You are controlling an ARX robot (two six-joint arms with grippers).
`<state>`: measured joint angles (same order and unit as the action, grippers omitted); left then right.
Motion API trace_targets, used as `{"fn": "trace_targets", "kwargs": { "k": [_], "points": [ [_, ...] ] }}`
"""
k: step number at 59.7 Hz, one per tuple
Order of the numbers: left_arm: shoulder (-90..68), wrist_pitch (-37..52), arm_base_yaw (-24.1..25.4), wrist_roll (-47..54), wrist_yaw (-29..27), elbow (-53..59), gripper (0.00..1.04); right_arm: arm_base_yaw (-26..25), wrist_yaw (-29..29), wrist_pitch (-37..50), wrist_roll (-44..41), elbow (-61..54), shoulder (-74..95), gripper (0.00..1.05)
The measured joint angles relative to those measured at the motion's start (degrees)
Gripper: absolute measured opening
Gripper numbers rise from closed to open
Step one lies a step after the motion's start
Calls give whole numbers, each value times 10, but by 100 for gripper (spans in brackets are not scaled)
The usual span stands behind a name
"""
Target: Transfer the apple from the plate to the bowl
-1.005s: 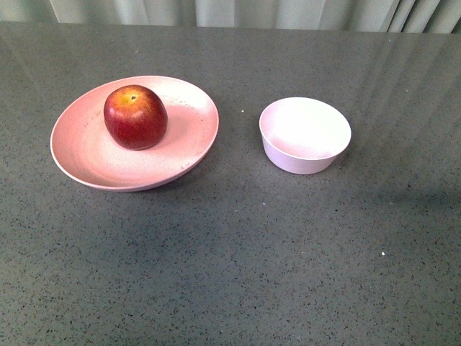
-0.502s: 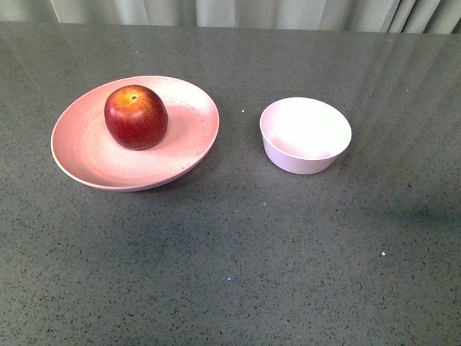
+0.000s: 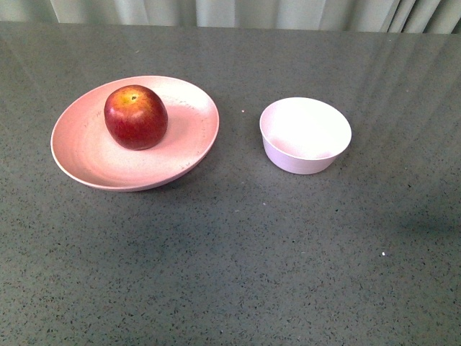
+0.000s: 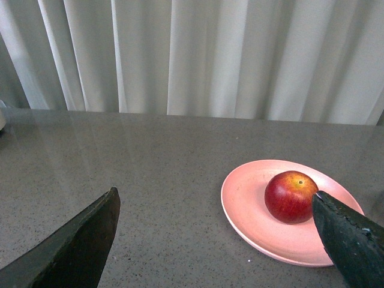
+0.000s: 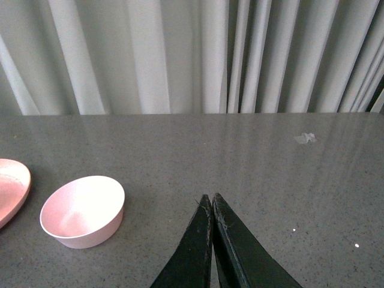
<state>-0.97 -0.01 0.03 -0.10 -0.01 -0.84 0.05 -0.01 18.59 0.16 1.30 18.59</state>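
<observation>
Currently the apple (image 3: 135,117) sits on the plate (image 3: 79,148), stem dimple up. The bowl (image 3: 305,135) stands apart to the plate's right on the grey surface (image 3: 230,252). The left gripper (image 4: 216,193) is spread wide, facing the plate. The right gripper (image 5: 210,198) has its jaws pressed together, near the bowl.

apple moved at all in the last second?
No. The apple sits at the same spot on the plate, equally far left of the bowl.
</observation>
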Motion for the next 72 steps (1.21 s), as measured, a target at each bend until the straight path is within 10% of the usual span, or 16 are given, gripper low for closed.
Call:
{"fn": "trace_targets", "kwargs": {
  "k": [49,57,64,72],
  "points": [
    [0,0,0,0,0,0,96,0,0,-185,0,0,-182,2],
    [0,0,0,0,0,0,96,0,0,-185,0,0,-182,28],
    [-184,-253,87,115,314,-113,96,0,-1,-185,0,0,-182,47],
    [-344,-286,54,150,489,-151,96,0,0,-186,0,0,-183,71]
  ]
}}
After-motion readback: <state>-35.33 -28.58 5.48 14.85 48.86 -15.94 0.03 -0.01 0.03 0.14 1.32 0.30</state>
